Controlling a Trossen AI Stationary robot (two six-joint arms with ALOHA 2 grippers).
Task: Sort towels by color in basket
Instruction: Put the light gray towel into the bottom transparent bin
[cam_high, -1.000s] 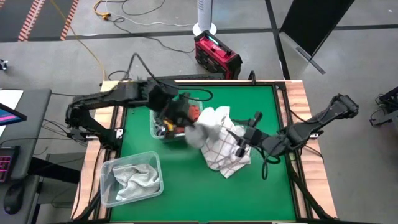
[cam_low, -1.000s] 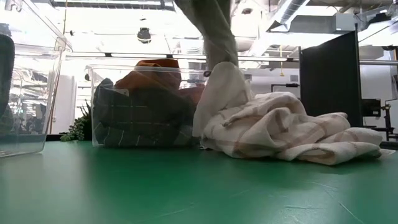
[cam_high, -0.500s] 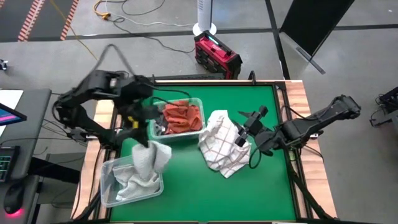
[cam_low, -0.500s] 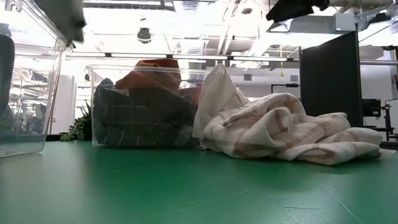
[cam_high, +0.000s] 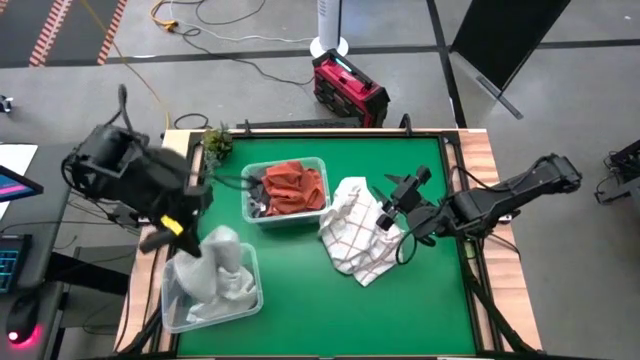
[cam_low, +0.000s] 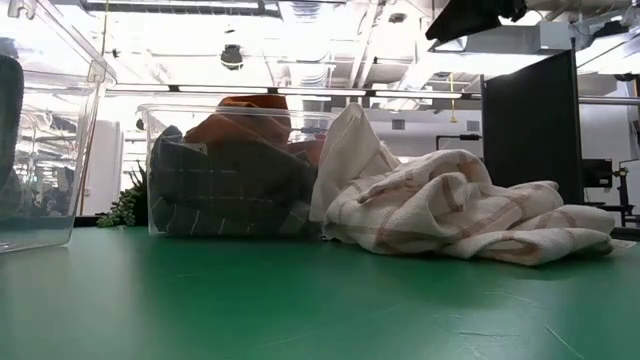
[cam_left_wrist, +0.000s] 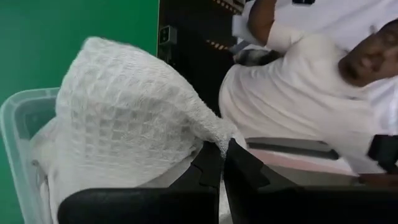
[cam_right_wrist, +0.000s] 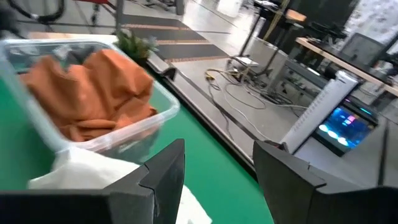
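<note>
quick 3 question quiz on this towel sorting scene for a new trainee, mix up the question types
1. True or false: the left gripper is shut on a light waffle-weave towel over the clear bin at the table's near left corner.
2. Multiple choice: what fills the top of the clear bin at the middle of the table? A) rust orange towels B) blue towels C) nothing
3. Short answer: where does the white towel with red grid lines lie, and is the right gripper holding it?

Key
1. True.
2. A.
3. It lies loose on the green table, beside the middle bin. No: the right gripper hovers open above it.
</note>
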